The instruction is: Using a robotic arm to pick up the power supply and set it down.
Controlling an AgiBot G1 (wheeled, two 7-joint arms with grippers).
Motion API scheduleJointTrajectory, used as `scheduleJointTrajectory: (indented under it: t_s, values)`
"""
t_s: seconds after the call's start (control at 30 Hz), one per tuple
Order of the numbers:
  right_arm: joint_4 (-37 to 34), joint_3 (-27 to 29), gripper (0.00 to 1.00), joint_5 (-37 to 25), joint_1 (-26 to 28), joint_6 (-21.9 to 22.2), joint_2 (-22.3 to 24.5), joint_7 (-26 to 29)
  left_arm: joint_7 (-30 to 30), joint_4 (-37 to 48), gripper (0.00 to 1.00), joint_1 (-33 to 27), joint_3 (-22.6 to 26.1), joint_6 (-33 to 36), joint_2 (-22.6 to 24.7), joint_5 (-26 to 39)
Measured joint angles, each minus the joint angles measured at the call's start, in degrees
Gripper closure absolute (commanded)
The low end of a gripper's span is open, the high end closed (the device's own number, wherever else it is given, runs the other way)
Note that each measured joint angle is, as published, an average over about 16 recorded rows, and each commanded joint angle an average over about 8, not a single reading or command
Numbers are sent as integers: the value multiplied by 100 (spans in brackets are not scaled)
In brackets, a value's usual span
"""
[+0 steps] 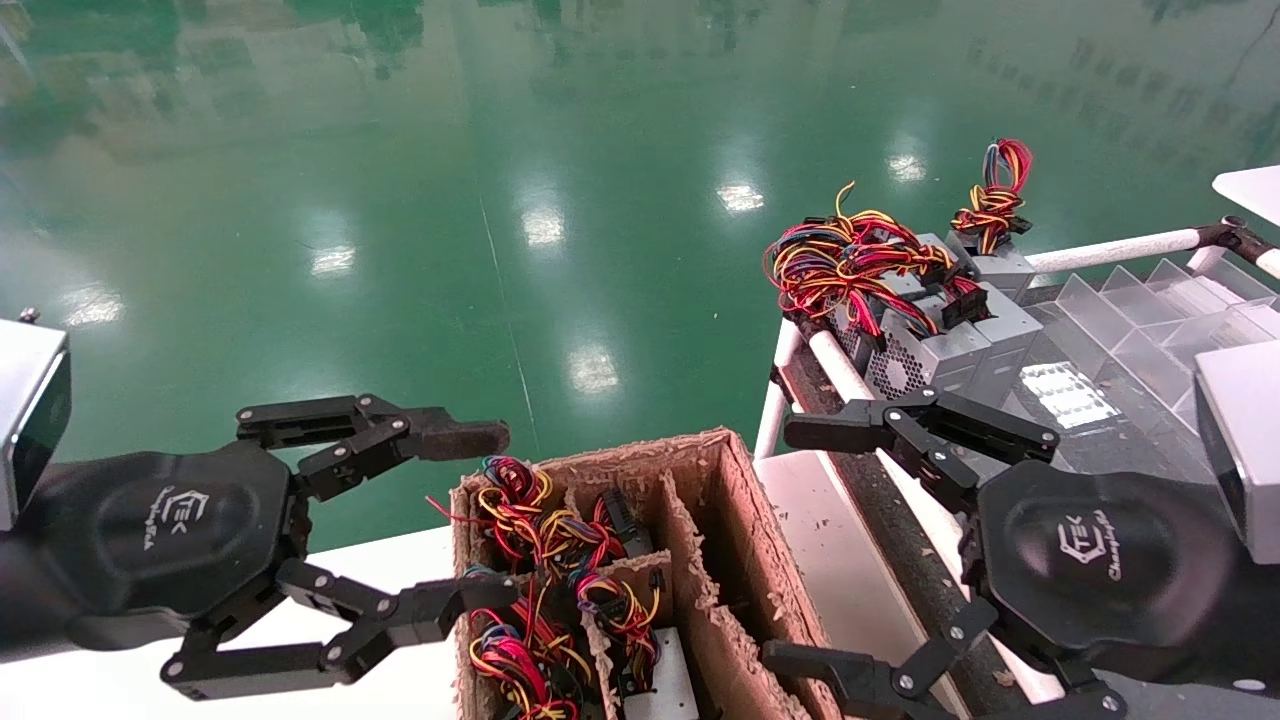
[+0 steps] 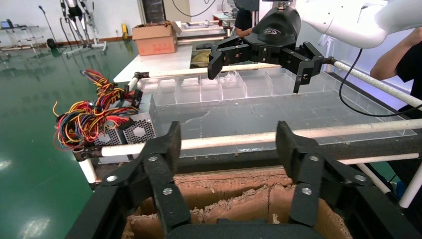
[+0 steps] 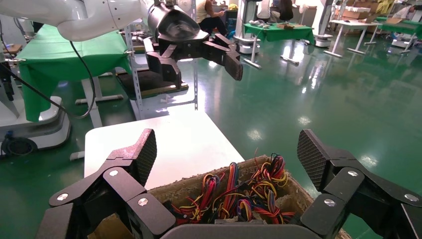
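Several power supplies sit upright in a divided cardboard box (image 1: 700, 470), their red, yellow and black wire bundles (image 1: 520, 510) (image 3: 234, 194) sticking up. More grey power supplies (image 1: 950, 340) (image 2: 134, 129) with wires lie bunched at the end of the rack on the right. My left gripper (image 1: 480, 520) (image 2: 229, 144) hovers open at the box's left side, holding nothing. On the other side of the box my right gripper (image 1: 795, 545) (image 3: 229, 154) is open too, over the rack's edge, with nothing between its fingers. Each wrist view shows the other gripper farther off.
The box stands on a white table (image 1: 100, 680). The rack has white tube rails (image 1: 1110, 245) and clear plastic dividers (image 1: 1150, 310). Green floor (image 1: 500, 200) lies beyond. A person (image 2: 408, 55) stands by the rack's far side.
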Motion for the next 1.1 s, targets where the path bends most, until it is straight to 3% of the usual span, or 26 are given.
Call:
scheduleJointTrajectory:
  t_s: [0.5, 0.83, 0.87, 1.1]
  values:
    - [32, 8, 0, -23, -39, 42, 29, -6, 0, 0, 100, 0, 0, 0, 0, 0]
    - [247, -46, 0, -336, -328, 465, 60, -38, 1, 1, 100, -1, 1, 0, 0, 0]
    - [269, -75, 0, -404, -353, 526, 43, -25, 1, 1, 96, -1, 1, 0, 0, 0]
    - [313, -440, 1, -1076, -370, 989, -271, 214, 1, 1, 8, -1, 1, 0, 0, 0]
